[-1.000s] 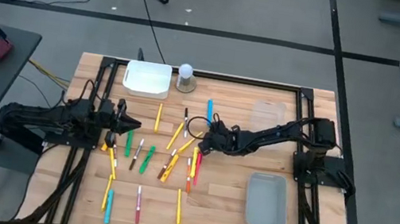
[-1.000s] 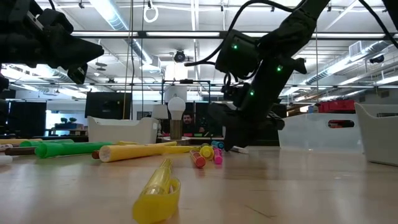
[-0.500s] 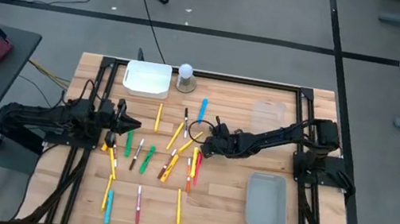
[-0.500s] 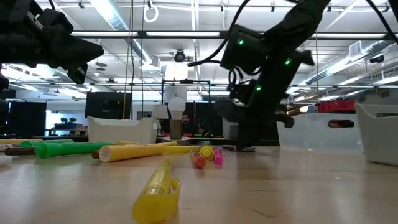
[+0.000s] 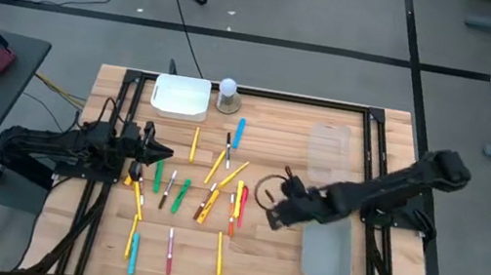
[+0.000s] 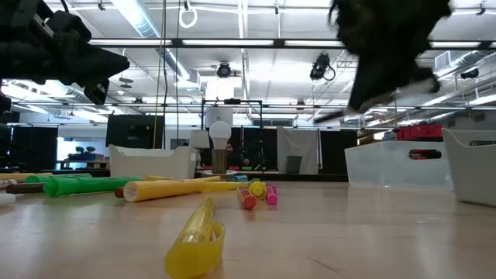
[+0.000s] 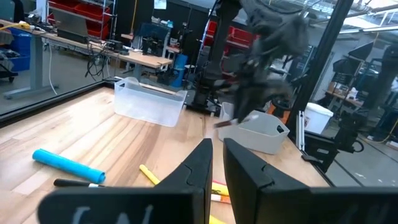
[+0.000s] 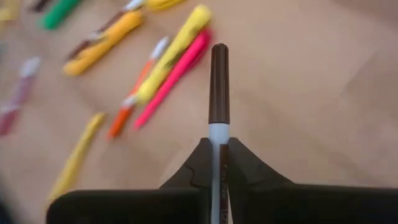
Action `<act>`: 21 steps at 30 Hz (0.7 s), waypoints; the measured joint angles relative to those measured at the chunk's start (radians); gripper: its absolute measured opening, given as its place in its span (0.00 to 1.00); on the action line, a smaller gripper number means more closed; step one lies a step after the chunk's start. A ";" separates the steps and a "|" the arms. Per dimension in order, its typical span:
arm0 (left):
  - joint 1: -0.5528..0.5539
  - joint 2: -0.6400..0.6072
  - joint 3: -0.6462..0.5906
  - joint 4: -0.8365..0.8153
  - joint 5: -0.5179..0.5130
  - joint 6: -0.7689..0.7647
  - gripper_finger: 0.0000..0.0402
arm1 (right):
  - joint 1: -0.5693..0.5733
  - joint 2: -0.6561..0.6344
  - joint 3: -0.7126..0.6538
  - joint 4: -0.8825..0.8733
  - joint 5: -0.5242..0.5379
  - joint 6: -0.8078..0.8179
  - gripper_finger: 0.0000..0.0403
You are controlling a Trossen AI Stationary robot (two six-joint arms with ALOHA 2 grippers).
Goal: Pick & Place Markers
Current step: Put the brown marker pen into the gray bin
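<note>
While the right gripper (image 5: 270, 213) is hanging above the wooden surface (image 5: 267, 250), it is clamping a white marker with a dark cap (image 8: 218, 87) between its fingers, the capped end sticking out ahead of the fingertips in the right wrist view. From above, that gripper is sitting between the scattered markers (image 5: 207, 191) and the grey bin (image 5: 327, 247) near the surface's right side, just beside the bin's edge. In the low view the right arm is showing only as a dark blur at the top, so the marker is probably the thin pale line under it, though that is hard to confirm. Most of the markers are lying loose in the middle of the surface: yellow, green, orange, pink and a blue one (image 5: 238, 132) near the white ball-topped object (image 5: 228, 90). Over on the left side, the left gripper (image 5: 164, 153) is waiting with its fingers (image 7: 199, 168) nearly together, grasping nothing.
</note>
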 joint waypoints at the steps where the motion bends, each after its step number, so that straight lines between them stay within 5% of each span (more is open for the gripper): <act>1: 0.000 0.000 0.000 0.000 0.000 -0.001 0.11 | 0.032 -0.027 0.000 0.005 -0.014 0.031 0.04; 6: -0.001 0.000 0.000 0.000 0.003 -0.003 0.11 | 0.198 -0.128 0.001 -0.024 -0.057 0.245 0.04; 12: -0.001 0.000 0.000 -0.006 0.003 -0.007 0.11 | 0.355 -0.182 0.002 -0.274 -0.131 0.649 0.03; 16: -0.001 0.000 0.000 -0.007 0.003 -0.002 0.11 | 0.397 -0.174 0.002 -0.444 -0.161 0.853 0.03; 21: -0.001 0.000 0.000 -0.008 0.003 -0.002 0.11 | 0.382 -0.132 -0.020 -0.446 -0.199 0.897 0.03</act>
